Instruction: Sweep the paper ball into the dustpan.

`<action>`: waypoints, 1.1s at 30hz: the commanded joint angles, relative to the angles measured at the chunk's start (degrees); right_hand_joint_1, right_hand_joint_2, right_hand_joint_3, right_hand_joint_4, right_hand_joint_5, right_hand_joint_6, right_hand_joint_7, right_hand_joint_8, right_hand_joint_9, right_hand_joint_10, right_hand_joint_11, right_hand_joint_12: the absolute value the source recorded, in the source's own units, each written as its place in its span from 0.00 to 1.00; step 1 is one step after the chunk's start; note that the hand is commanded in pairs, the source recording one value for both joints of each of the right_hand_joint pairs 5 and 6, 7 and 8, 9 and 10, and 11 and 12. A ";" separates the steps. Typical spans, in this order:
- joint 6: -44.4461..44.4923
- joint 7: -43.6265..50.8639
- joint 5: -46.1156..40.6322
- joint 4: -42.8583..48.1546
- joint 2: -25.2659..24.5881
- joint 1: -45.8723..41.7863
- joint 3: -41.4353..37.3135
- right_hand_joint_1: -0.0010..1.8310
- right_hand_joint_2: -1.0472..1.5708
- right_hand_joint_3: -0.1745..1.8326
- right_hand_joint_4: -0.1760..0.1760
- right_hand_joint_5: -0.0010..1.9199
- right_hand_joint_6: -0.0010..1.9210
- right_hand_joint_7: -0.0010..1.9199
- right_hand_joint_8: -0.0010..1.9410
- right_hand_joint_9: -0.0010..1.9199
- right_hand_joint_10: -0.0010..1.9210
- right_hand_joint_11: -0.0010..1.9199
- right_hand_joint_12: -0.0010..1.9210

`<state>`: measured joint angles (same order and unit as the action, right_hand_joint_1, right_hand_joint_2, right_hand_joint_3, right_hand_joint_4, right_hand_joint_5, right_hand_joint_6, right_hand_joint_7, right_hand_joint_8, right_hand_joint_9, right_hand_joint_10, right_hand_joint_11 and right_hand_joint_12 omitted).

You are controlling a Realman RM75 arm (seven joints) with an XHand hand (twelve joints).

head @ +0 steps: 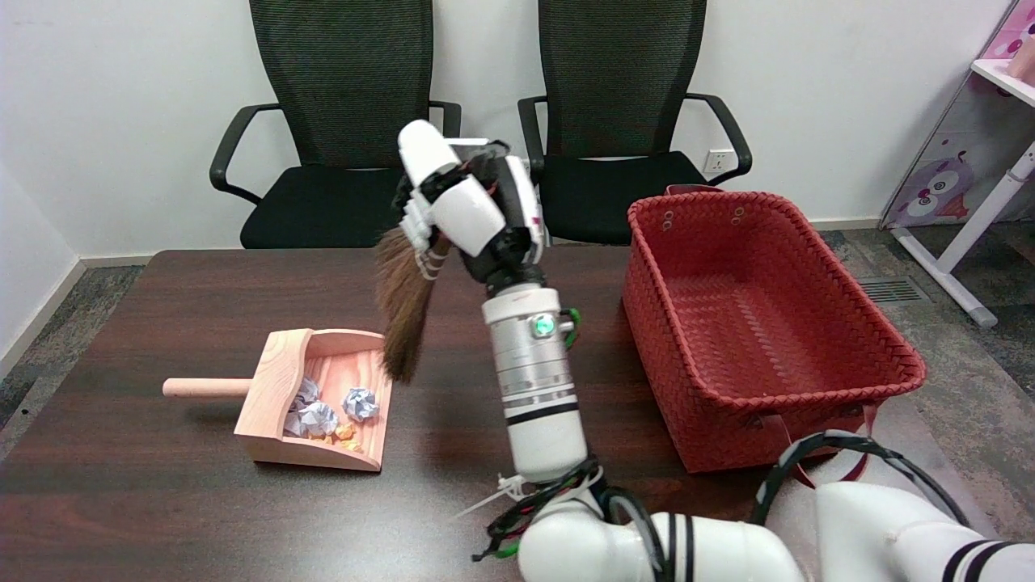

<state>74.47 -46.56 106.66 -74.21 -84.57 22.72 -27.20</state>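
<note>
We see our right hand (473,214) gripping a small brown bristle broom (402,311), its bristles hanging in the air just above the right edge of the light wooden dustpan (275,388). Crumpled white paper balls (361,402) lie inside the dustpan on the dark wooden surface (162,501). A red woven basket (808,388) stands well to the right.

Red woven basket (760,323) on dark table (162,501); two black chairs (348,121) behind; pink shelf (1003,65).
</note>
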 commanded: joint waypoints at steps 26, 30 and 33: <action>-0.07 11.66 -10.16 -17.87 19.12 -9.80 -5.49 0.53 1.00 1.00 0.56 1.00 1.00 1.00 0.99 1.00 1.00 1.00 1.00; -2.14 11.95 -11.79 -19.45 20.42 -9.80 -6.57 0.54 1.00 1.00 0.56 1.00 1.00 1.00 0.99 1.00 1.00 1.00 1.00; -6.49 12.26 -13.40 -21.19 22.64 -9.71 -8.38 0.56 1.00 0.94 0.55 1.00 1.00 1.00 0.99 1.00 1.00 1.00 1.00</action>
<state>74.58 -35.45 98.64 -90.47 -68.38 14.39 -32.11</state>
